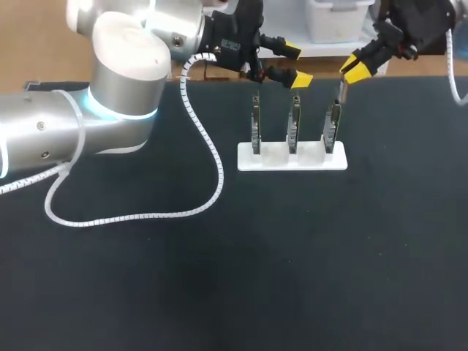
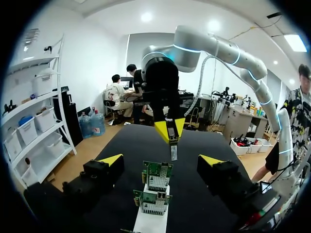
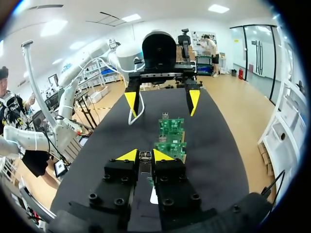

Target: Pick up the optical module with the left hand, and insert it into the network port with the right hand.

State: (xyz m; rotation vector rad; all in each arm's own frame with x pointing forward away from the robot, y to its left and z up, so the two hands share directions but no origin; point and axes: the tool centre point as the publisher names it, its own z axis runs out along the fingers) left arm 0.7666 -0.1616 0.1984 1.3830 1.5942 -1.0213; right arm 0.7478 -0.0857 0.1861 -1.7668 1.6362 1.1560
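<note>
- Yellow tips of the right gripper (image 3: 145, 155) are drawn close together and pinch the optical module (image 1: 341, 93) from both sides. The module hangs straight down from them as a thin silver bar.
- Its lower end sits just above the top edge of the rightmost of three green boards (image 1: 333, 124); I cannot tell whether the two touch.
- The left gripper (image 1: 292, 64) is spread wide and holds nothing. It hangs over the bench's far edge, above the middle board, just beside the right gripper with a narrow gap between them.
- The boards stand upright in a row, apart from one another, slotted into a white holder (image 1: 292, 159). The holder sits near the far edge of the bench (image 1: 292, 278), right of its middle.
- A white coiled cable (image 1: 212, 161) from the left arm (image 1: 66, 124) droops onto the bench left of the holder and loops toward the left edge.
- A wide stretch of black bench top runs from the holder to the near edge and out to the right edge.
</note>
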